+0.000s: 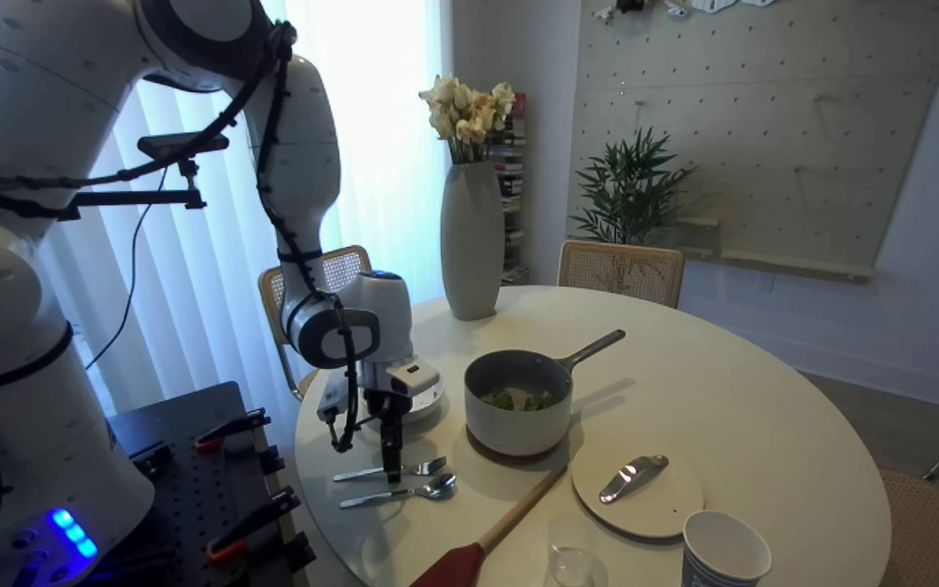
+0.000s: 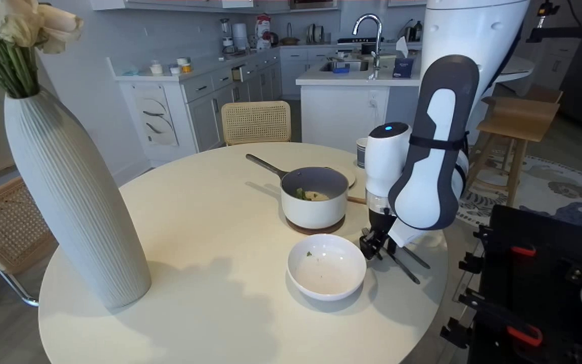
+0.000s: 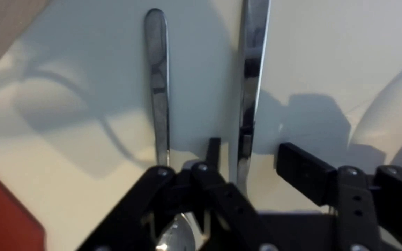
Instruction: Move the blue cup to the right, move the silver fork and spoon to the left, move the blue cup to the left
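The silver fork [image 1: 430, 466] and the silver spoon [image 1: 440, 487] lie nearly parallel on the table [image 1: 730, 383]. My gripper [image 1: 391, 478] is lowered over the fork with its fingertips near the tabletop. In the wrist view, my gripper [image 3: 247, 151] is open. The fork handle [image 3: 253, 66] passes between the fingers with a gap on both sides. The spoon handle [image 3: 158, 80] lies outside the left finger; my gripper partly hides the spoon. A bluish-white paper cup [image 1: 726, 548], seemingly the blue cup, stands far from my gripper; it also shows in an exterior view [image 2: 361, 152].
A pot [image 1: 518, 416] with food stands beside the utensils. A white bowl [image 2: 327, 268] is close to my gripper. A red spatula [image 1: 457, 565], a clear glass [image 1: 574, 562], a plate [image 1: 673, 514] holding a silver utensil [image 1: 632, 478], and a tall vase [image 1: 471, 236] also stand or lie on the table.
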Controlling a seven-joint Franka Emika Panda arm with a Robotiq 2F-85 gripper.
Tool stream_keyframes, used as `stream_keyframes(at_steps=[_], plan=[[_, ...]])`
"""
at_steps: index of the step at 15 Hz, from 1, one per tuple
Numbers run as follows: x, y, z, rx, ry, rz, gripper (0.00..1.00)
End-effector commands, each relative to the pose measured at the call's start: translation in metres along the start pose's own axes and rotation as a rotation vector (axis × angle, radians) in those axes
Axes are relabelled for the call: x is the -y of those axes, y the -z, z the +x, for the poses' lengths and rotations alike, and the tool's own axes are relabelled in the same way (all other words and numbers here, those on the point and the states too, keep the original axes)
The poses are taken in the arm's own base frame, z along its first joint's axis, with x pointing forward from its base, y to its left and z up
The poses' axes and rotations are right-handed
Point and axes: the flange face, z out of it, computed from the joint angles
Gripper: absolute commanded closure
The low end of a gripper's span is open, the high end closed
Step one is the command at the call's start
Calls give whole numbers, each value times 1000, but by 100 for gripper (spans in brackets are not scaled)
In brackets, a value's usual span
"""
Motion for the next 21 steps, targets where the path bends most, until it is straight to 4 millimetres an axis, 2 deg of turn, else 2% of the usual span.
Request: stream_keyframes(at_steps=[1, 3, 4, 12, 21], plan=[[-3, -2, 5, -21, -3, -9, 83], [-8, 0, 6, -20, -10, -15, 98], [-11, 1, 6, -20, -13, -15, 100], [-17, 25, 11, -16, -6, 3, 97], [-14, 77, 33, 70, 139, 59, 97]])
